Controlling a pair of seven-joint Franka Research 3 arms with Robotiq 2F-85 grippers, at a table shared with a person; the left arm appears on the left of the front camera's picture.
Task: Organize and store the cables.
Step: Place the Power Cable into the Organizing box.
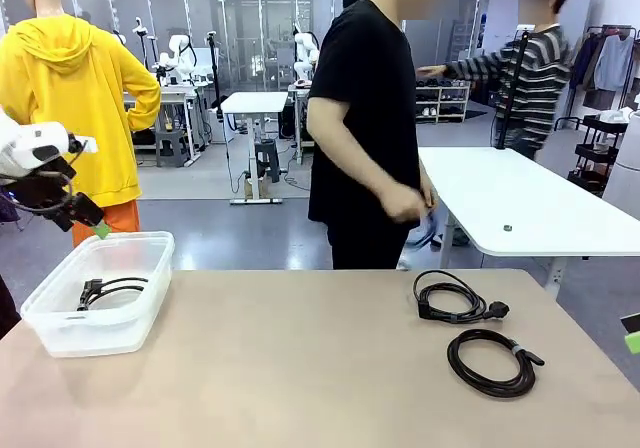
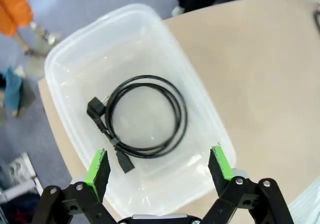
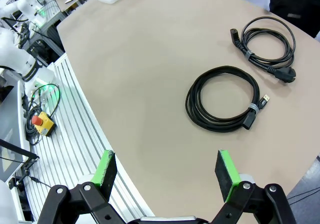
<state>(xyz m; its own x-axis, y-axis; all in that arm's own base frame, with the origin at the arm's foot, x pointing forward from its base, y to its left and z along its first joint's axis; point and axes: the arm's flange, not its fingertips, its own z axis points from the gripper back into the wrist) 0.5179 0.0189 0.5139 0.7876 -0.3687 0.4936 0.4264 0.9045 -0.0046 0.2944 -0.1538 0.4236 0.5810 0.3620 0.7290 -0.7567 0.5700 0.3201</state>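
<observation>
One black cable (image 2: 145,116) lies coiled inside the clear plastic bin (image 2: 65,59), and my left gripper (image 2: 160,164) hangs open above it with nothing between its fingers. From the front, that gripper (image 1: 98,228) hovers over the far left corner of the bin (image 1: 60,333), where the coil (image 1: 110,290) shows. Two more coiled cables rest on the table's right side: a thinner one (image 1: 460,298) farther back and a thicker one (image 1: 492,361) with a pale band. My right gripper (image 3: 167,169) is open above the table edge, short of the banded cable (image 3: 222,99) and the other cable (image 3: 267,44).
A person in a black T-shirt (image 1: 365,118) stands at the far edge of the table, hands near the waist. A white table (image 1: 520,203) stands behind on the right. The wooden tabletop (image 1: 280,358) is bare between the bin and the cables.
</observation>
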